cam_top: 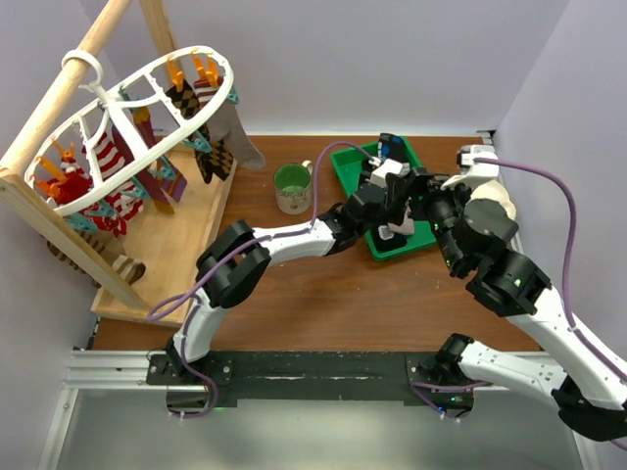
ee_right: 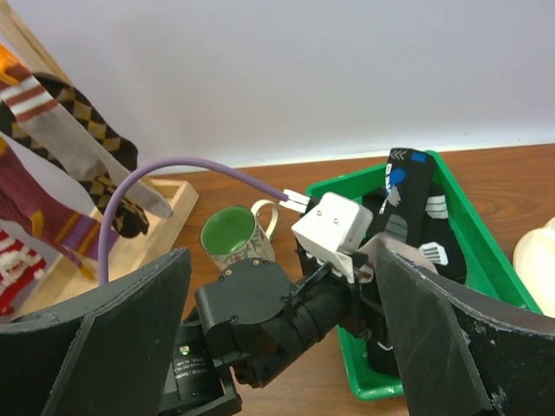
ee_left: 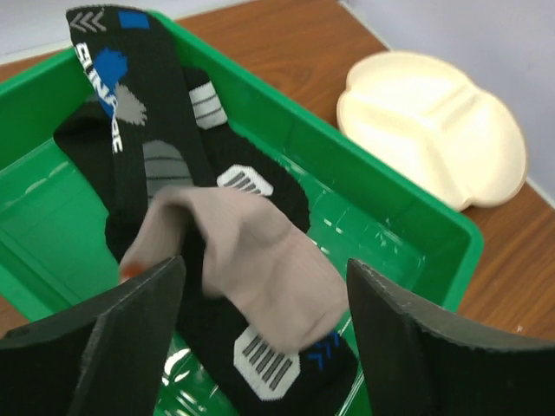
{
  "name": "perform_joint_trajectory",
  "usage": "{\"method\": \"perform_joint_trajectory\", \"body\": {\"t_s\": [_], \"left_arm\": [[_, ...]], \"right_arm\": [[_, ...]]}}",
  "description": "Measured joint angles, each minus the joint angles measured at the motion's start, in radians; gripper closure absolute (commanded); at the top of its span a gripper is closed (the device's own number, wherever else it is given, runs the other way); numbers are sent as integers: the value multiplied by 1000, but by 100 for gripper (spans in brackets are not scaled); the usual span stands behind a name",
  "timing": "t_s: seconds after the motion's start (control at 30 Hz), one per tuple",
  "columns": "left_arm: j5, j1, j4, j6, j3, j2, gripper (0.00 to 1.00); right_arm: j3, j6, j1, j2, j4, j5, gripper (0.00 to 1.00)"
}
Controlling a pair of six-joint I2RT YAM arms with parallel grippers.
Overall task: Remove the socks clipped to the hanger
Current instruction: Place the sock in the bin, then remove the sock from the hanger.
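Observation:
The white oval hanger (cam_top: 147,103) hangs from a wooden pole at the far left. Several socks are clipped to it: red-and-white striped (cam_top: 110,162), black-and-tan checkered (cam_top: 214,157) (ee_right: 95,130), grey-beige (cam_top: 238,132) and maroon (ee_right: 35,208). My left gripper (cam_top: 397,217) (ee_left: 264,264) is open over the green tray (cam_top: 353,174) (ee_left: 381,173). A slightly blurred beige sock (ee_left: 260,251) sits between its jaws, on top of a black patterned sock (ee_left: 147,147) (ee_right: 408,199) in the tray. My right gripper (cam_top: 428,201) (ee_right: 277,347) is open just right of the left wrist and holds nothing.
A green-lined mug (cam_top: 292,186) (ee_right: 230,236) stands left of the tray. A cream divided plate (ee_left: 434,121) (cam_top: 500,201) lies right of it. The wooden frame (cam_top: 59,93) stands on a wooden base board (cam_top: 181,245) at the left edge.

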Motion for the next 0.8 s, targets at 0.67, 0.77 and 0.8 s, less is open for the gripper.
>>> {"method": "perform_joint_trajectory", "body": {"t_s": [0.67, 0.77, 0.8], "left_arm": [[34, 31, 78, -18, -301, -272, 13], [34, 31, 88, -55, -458, -395, 13], [32, 31, 87, -71, -508, -439, 13]], "right_arm": [[0, 1, 0, 82, -12, -86, 6], [1, 1, 0, 112, 7, -143, 6], [2, 2, 0, 129, 19, -175, 6]]}}
